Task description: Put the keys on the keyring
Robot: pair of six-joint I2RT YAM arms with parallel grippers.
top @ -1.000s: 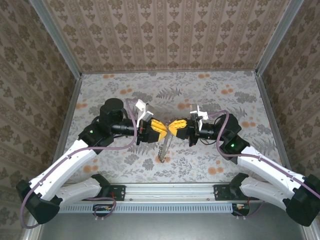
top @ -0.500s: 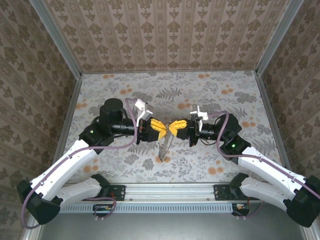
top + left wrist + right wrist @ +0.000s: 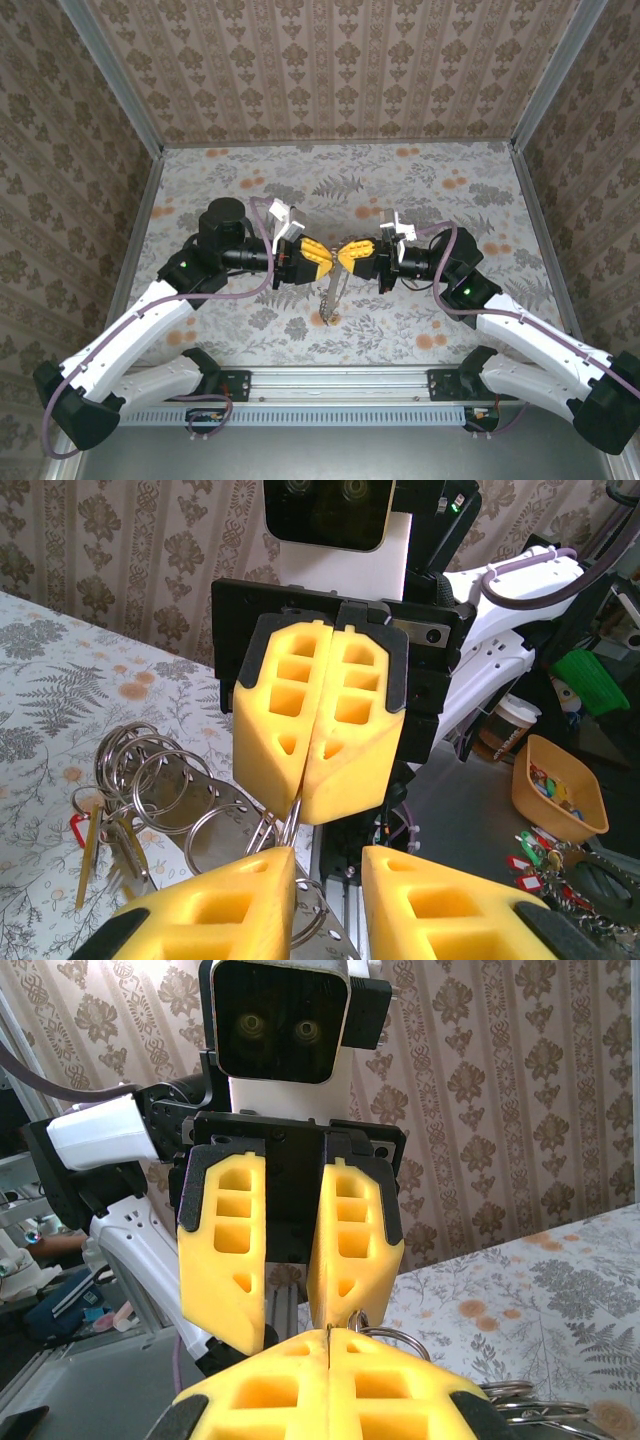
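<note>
Near edge of worktop [image 3: 230,335]: both arm bases, the arms reaching inward so the two tools meet nose to nose over the middle, raised off the surface. Keyring [image 3: 330,298], a linked bunch of silver split rings, hangs between them, its lower end about at the worktop. Right gripper [image 3: 302,805]: jaws closed flat on one ring's wire, judged an anchor to steady the bunch and lift it clear for the other tool. Left gripper [image 3: 292,1302]: narrow gap, a ring's edge lying in it in its own wrist view; its tips are masked from the opposite side, so cannot tell whether the pads clamp that ring. Keys [image 3: 86,858], one red-headed and one yellow, dangle below the outer rings, seemingly threaded already; count unclear
</note>
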